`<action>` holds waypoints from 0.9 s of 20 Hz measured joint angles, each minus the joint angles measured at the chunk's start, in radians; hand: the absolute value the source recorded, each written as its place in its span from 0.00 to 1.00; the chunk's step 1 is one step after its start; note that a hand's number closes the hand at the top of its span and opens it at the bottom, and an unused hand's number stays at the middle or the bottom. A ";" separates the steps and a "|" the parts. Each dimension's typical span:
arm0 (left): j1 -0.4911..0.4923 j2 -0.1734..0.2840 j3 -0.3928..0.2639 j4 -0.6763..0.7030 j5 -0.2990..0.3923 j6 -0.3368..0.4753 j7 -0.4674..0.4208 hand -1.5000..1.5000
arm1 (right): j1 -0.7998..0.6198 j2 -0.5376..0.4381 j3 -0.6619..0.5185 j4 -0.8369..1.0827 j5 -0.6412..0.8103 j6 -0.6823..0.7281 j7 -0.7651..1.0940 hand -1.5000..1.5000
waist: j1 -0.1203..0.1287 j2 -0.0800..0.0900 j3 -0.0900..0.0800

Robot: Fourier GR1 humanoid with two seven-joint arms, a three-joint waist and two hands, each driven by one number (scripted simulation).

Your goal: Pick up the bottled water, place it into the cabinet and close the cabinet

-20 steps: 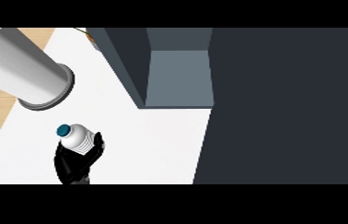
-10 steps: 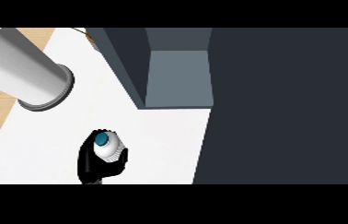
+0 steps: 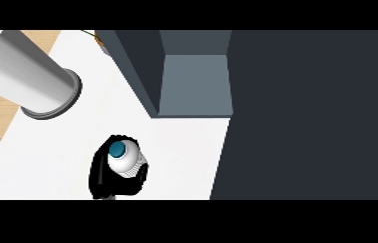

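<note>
The bottled water, white with a teal cap, is in the lower left of the head view, its cap facing up at me. My left hand comes in from the lower edge, and its black fingers are curled round the bottle, hiding the lower part. The hand and bottle are above the white counter, below and left of the open cabinet, whose grey inside shows between dark walls. A large grey cylinder stands on the counter at the upper left.
A wide dark panel fills the right side of the view, beside the cabinet's opening. A strip of wooden surface shows at the far left edge beyond the counter.
The hand with the bottle has moved to the right, nearer the cabinet. The bottle has tipped so its cap faces me more. The grey cylinder has stayed still.
</note>
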 measured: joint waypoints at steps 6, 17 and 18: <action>-0.024 -0.012 -0.057 -0.145 -0.023 0.103 0.106 1.00 | -0.028 0.007 -0.007 -0.001 0.002 -0.011 0.034 0.00 | 0.000 0.001 0.000; -0.180 -0.016 -0.178 -0.253 -0.058 0.332 0.267 1.00 | -0.039 0.017 0.015 0.000 0.004 -0.026 0.039 0.00 | -0.006 0.001 0.000; -0.201 -0.016 -0.185 -0.243 -0.056 0.348 0.269 1.00 | -0.022 0.001 0.013 -0.003 0.004 -0.023 0.026 0.00 | -0.009 0.001 0.000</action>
